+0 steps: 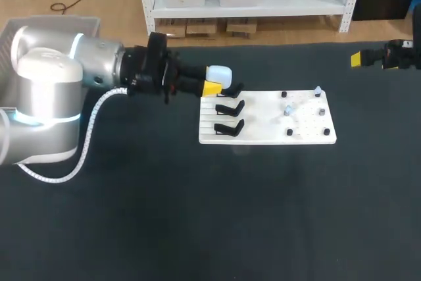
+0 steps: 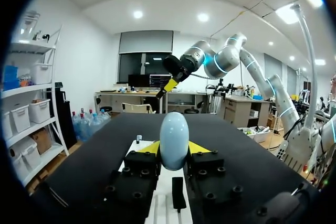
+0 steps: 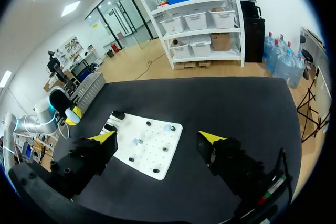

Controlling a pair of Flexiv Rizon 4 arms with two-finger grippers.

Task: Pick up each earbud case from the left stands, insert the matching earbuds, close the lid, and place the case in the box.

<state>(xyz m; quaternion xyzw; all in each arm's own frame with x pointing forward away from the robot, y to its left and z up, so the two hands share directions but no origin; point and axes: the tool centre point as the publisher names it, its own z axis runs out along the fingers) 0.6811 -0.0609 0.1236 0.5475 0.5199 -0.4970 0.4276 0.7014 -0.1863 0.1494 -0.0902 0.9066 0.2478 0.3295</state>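
Left arm [image 1: 59, 97] stretches level in from the side, its gripper [image 1: 214, 82] over the left end of the white board [image 1: 263, 133], yellow-tipped fingers clamped from both sides on a pale earbud case [image 1: 220, 74]; right gripper [image 1: 358, 59] hangs well beyond the board's far right corner, fingers spread wide

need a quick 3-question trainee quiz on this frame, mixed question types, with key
1. True or false: the right gripper is shut on a case.
2. The left gripper is shut on: A) earbud case B) bottle C) nothing.
3. How many black stands on the white board are plainly empty?
Key: 1 false, it is open; 2 A; 3 two.
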